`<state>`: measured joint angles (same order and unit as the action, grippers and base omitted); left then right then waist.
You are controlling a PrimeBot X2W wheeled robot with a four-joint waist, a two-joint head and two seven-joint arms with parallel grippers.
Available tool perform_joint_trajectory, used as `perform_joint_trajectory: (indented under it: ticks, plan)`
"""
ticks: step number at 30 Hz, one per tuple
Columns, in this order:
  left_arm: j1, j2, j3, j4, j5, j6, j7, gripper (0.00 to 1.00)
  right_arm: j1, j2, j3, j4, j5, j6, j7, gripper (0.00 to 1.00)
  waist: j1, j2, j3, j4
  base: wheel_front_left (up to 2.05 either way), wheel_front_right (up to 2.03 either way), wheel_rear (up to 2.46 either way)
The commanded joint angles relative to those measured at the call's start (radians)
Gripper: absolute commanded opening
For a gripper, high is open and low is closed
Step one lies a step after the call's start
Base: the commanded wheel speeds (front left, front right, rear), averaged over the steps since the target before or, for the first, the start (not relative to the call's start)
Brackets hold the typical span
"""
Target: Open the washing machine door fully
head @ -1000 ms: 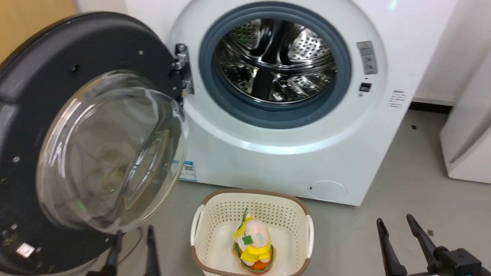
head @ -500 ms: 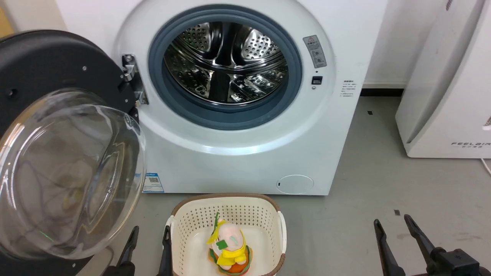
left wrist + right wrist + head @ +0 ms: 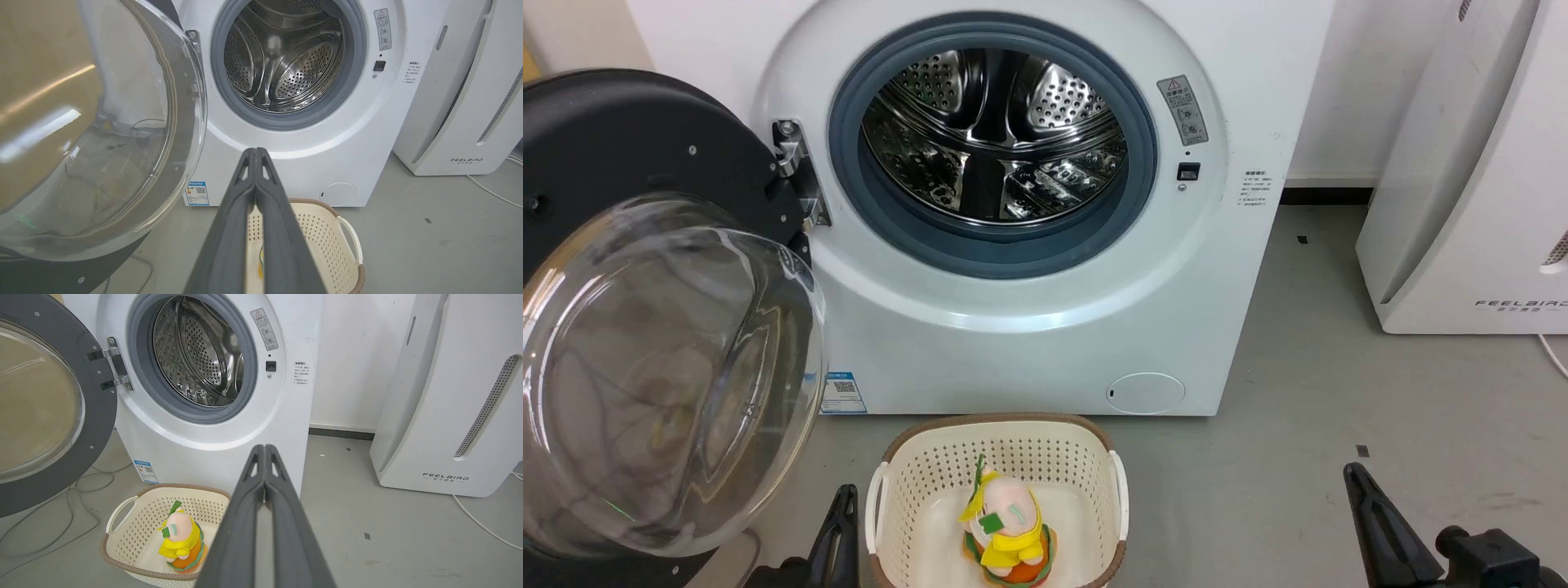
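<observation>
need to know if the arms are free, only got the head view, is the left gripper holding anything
Observer: No. The left wrist view shows the left gripper shut on nothing, apart from the door.
Operator: and the right one
Observer: The right gripper is shut too and empty, pointing toward the machine.
Operator: anything under the door
Observer: Yes, loose cables lie below it, near the basket.
</observation>
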<state>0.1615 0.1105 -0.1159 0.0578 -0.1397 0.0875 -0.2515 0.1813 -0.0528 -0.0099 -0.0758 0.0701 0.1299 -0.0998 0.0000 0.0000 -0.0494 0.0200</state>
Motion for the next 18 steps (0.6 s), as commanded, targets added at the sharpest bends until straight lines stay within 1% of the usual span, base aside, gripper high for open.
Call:
perform_joint_trajectory:
  ticks: [1, 18]
  plan:
    - [-0.006, -0.002, 0.003, -0.002, 0.005, -0.003, 0.005, 0.0, -0.007, 0.0, 0.0, 0.002, -0.003, 0.0, 0.002, 0.0, 0.0, 0.0, 0.001, 0.0, 0.0, 0.0, 0.0]
    - [-0.028, -0.01, 0.019, -0.01, 0.024, -0.015, 0.04, 0.0, -0.031, 0.0, 0.002, 0.013, -0.012, 0.0, 0.016, 0.0, 0.0, 0.0, 0.007, -0.003, 0.0, 0.0, 0.0]
